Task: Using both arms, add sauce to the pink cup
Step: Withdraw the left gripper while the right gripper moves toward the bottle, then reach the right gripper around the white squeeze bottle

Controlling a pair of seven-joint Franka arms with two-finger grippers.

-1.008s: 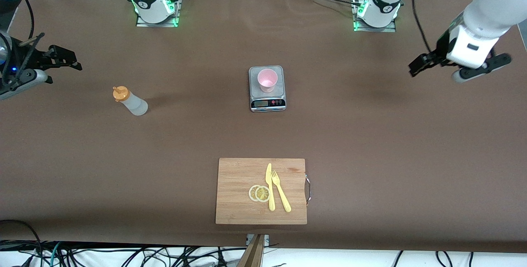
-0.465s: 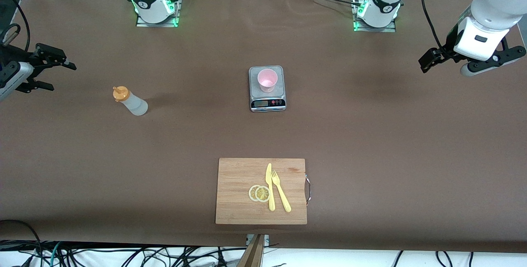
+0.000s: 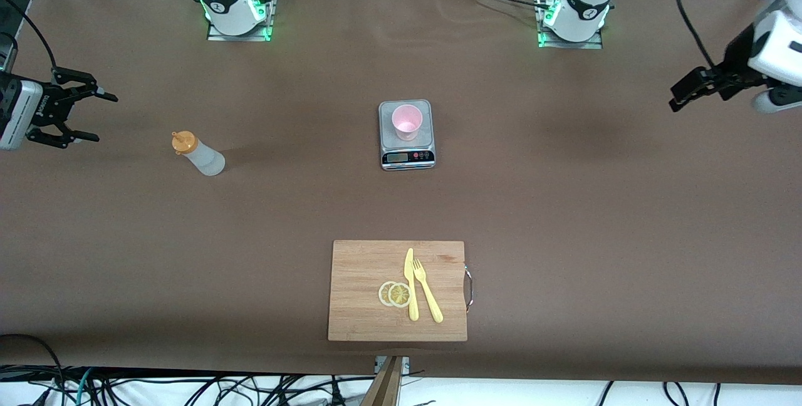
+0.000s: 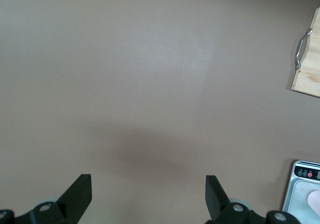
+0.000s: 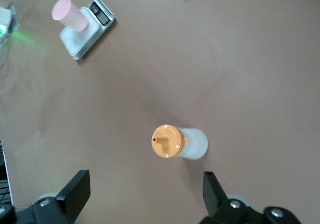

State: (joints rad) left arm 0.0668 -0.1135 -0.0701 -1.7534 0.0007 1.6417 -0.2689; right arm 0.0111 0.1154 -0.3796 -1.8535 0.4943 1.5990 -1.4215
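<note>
You've got one sauce bottle (image 3: 197,154) standing mid-left of the front view, and one pink cup (image 3: 407,122) on the scale (image 3: 406,156) at center. Right gripper (image 3: 80,116) and left gripper (image 3: 692,86) are both wide, empty. Only the front view shows the whole cutting board (image 3: 357,293): one knife (image 3: 411,284), one fork (image 3: 427,290), two lemon slices (image 3: 395,294).

Upright sauce (image 5: 182,143), pink cup (image 5: 70,13) on scale (image 5: 86,30)
</note>
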